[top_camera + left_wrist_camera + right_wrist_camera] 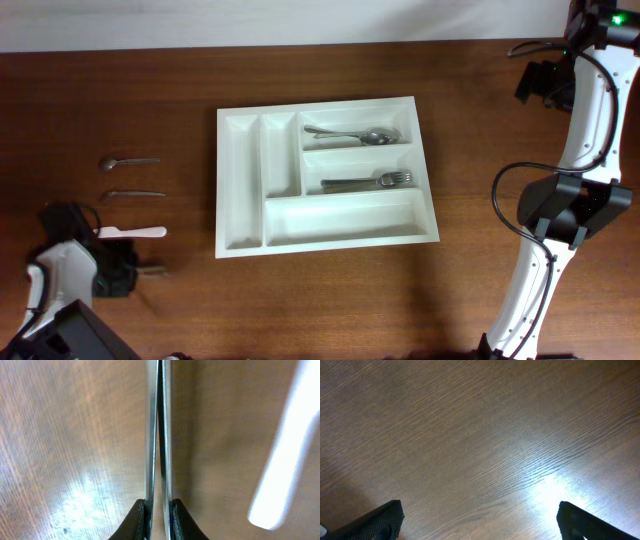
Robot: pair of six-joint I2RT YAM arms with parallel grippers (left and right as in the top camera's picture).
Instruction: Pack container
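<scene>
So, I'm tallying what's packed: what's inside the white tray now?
The tray holds a spoon in its top right compartment and a fork in the one below; the other three look bare. Nothing covers it.

1. In the overhead view the light is even and soft. The dark table (320, 300) shows its grain clearly, and my white right arm is the brightest thing.
2. Shadows there are faint and short.
3. In my left wrist view a pale glare lies on the wood at lower left. My left gripper (159, 435) is too near the lens and looks soft, and a white utensil (280, 460) is only a blur.
4. In my right wrist view a strong glare sits at lower right, the upper left is dimmer, and my right gripper (480, 512) stays dark.
</scene>
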